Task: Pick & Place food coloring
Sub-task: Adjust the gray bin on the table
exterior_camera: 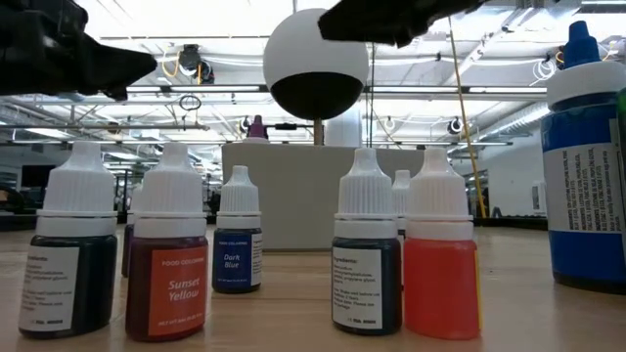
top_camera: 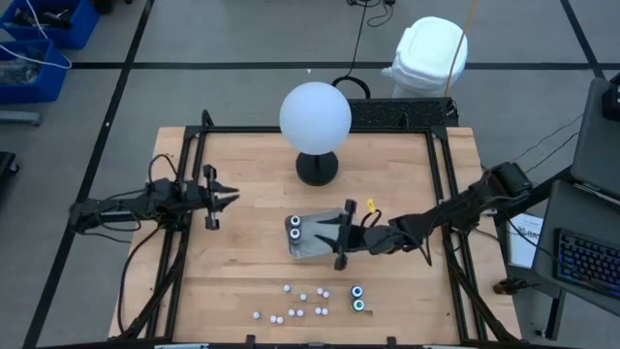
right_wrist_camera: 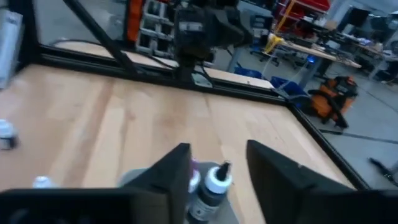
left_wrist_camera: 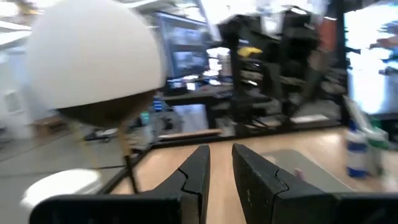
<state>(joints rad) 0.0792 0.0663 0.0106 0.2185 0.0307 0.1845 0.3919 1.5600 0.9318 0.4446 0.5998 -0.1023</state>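
Table [top_camera: 242, 184]: globe lamp [top_camera: 315, 114] at far edge. Clear tray [top_camera: 312, 247] mid-table holds two dark bottles [top_camera: 294, 227]. Right gripper [top_camera: 341, 236] over tray, fingers apart with nothing between them. Left gripper [top_camera: 221, 199] idle, nearly together, empty. Remaining bottles [top_camera: 300, 305] on table near front edge; most of job left.

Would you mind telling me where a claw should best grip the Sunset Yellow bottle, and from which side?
Probably from above, closing on the white cap of the Sunset Yellow bottle. It stands upright, the ridged cap narrows toward the tip and sits clear on top, while neighbouring bottles crowd its body on either side.
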